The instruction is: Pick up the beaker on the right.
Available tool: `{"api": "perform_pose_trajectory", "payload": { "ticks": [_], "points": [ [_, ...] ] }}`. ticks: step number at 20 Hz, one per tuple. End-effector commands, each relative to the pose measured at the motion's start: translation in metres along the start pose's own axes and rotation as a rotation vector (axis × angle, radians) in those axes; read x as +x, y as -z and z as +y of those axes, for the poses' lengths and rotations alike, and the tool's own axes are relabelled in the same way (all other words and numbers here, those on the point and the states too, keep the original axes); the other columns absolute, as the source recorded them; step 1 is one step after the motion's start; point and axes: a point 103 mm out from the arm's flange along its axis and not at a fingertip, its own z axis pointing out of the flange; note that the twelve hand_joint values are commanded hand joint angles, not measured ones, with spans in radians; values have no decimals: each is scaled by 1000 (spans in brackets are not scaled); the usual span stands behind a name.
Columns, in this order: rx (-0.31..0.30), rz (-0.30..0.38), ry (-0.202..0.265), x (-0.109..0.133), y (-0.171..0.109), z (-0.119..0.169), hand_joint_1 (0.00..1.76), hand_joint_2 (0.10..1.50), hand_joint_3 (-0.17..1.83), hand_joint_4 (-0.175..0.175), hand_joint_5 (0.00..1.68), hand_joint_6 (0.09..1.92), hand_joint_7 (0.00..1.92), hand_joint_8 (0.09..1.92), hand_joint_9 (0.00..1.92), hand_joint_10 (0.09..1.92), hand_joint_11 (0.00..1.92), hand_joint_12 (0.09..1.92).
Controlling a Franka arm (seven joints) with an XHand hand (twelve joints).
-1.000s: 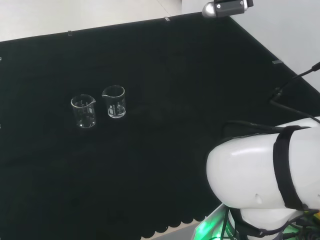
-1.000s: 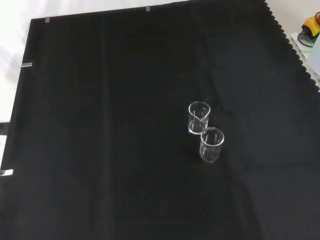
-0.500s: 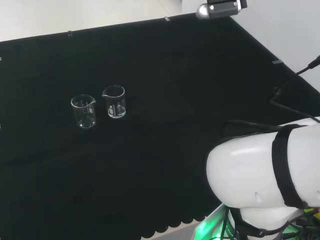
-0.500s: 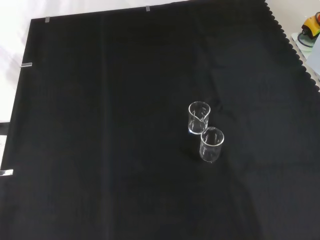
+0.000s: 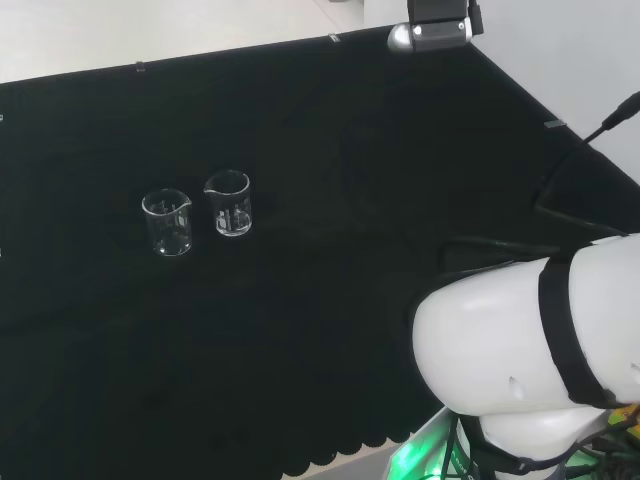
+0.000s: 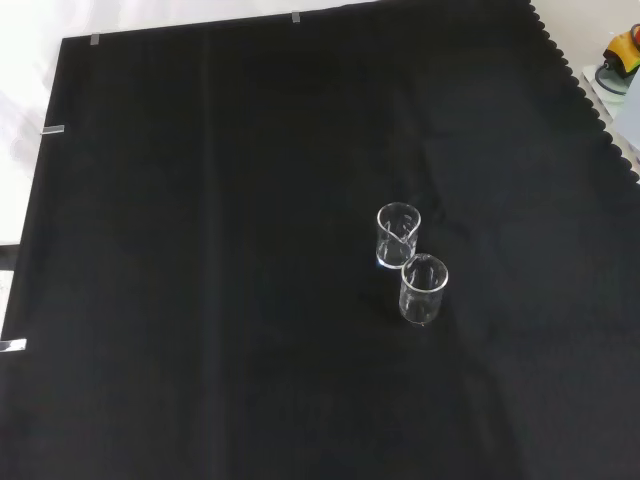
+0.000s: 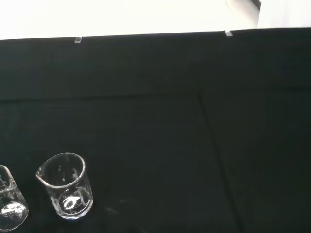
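In the head view, two clear beakers stand upright just beside each other on the black cloth [image 5: 330, 330], the right beaker [image 5: 229, 203] with the left beaker [image 5: 167, 222] close against its left side. In the front view the gap between them [image 6: 398, 235] [image 6: 423, 289] is too narrow for fingers to pass. All the other sides of the pair are open cloth.

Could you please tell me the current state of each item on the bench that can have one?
Right beaker, as the head view shows it: upright on the cloth, appears empty, untouched.
Left beaker, same view: upright beside it, appears empty, untouched.
Black cloth: spread flat over the bench.
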Motion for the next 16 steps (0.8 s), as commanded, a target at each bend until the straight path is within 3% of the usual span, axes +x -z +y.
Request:
{"api": "perform_pose_trajectory", "payload": {
  "ticks": [1, 7, 16],
  "points": [
    [30, 60, 15, -9, -28, 20, 0, 1158, 723, -15, 79, 87, 156, 87, 231, 87, 0, 559],
    [56, 98, 28, -24, -48, 37, 8, 1138, 717, -16, 80, 87, 161, 87, 237, 87, 0, 566],
    [73, 189, 44, -70, -82, 68, 232, 995, 785, -21, 96, 87, 168, 87, 239, 87, 0, 590]
  ]
}}
